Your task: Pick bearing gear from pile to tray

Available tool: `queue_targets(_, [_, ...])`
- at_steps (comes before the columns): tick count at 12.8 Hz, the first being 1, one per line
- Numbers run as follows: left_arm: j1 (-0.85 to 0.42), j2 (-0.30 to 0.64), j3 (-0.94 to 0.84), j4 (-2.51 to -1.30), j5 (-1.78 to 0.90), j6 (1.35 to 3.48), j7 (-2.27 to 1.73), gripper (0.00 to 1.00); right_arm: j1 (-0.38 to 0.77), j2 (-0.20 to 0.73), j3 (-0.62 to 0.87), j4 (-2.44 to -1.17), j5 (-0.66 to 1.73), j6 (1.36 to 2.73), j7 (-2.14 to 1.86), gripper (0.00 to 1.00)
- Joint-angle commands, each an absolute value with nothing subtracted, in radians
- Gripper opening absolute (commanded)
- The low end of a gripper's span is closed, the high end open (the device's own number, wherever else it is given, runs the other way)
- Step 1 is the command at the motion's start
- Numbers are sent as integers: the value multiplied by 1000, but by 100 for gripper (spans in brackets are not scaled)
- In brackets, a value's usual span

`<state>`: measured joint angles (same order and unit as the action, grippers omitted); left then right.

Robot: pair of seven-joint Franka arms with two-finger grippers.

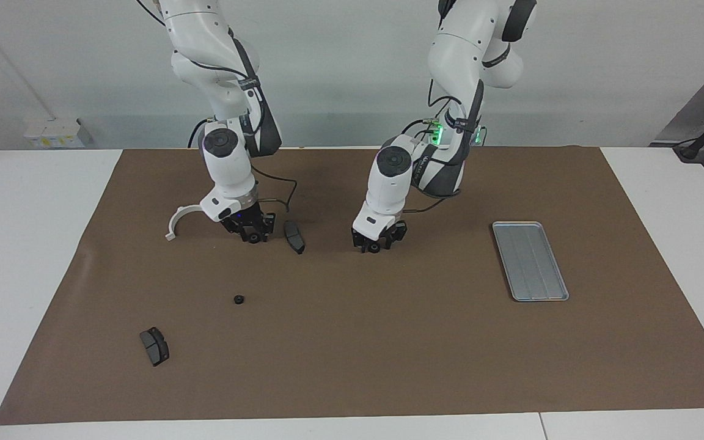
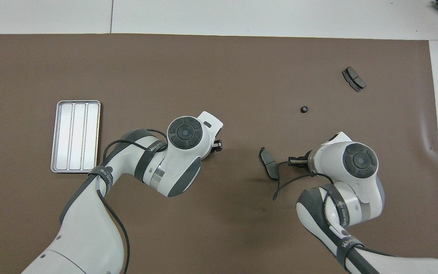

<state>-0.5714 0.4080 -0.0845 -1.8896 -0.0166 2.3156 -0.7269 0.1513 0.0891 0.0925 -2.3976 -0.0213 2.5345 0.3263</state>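
Note:
My right gripper (image 1: 254,236) is down at the mat between the white half-ring bracket (image 1: 176,221) and a dark brake pad (image 1: 294,236), closing on a small black gear (image 1: 255,239). My left gripper (image 1: 375,245) is down at the mat's middle, closing on another small black gear (image 1: 374,249). In the overhead view only the tips of the left gripper (image 2: 216,144) and the right gripper (image 2: 294,161) show, and both gears are hidden. A third gear (image 1: 239,299) lies loose farther from the robots. The silver tray (image 1: 529,260) lies toward the left arm's end, with nothing in it.
A second brake pad (image 1: 154,346) lies farthest from the robots at the right arm's end. The brown mat (image 1: 388,342) covers the white table. In the overhead view the tray (image 2: 75,136), the loose gear (image 2: 304,109) and both pads (image 2: 268,163) (image 2: 354,78) show.

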Motion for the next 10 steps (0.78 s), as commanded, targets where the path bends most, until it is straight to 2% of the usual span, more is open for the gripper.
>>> queue_targets(1, [-597,396,-72,-1904,-18,2286,-726,41,137,86,101,-2411,0,2563,290,14])
queue_targets(2, [-597,396,-72,-1904,-18,2278,-726,35,140,89,103,-2402,0,2563,299,0])
queue_targets(6, [-597,396,-72,-1904,-18,2278,-726,14,198,107,103,-2303,0,2531,412,0])
queue_targets(10, [-568,381,-69,-1887,-18,2243,-721,2,277,156,103,-2146,0,2427,531,0])
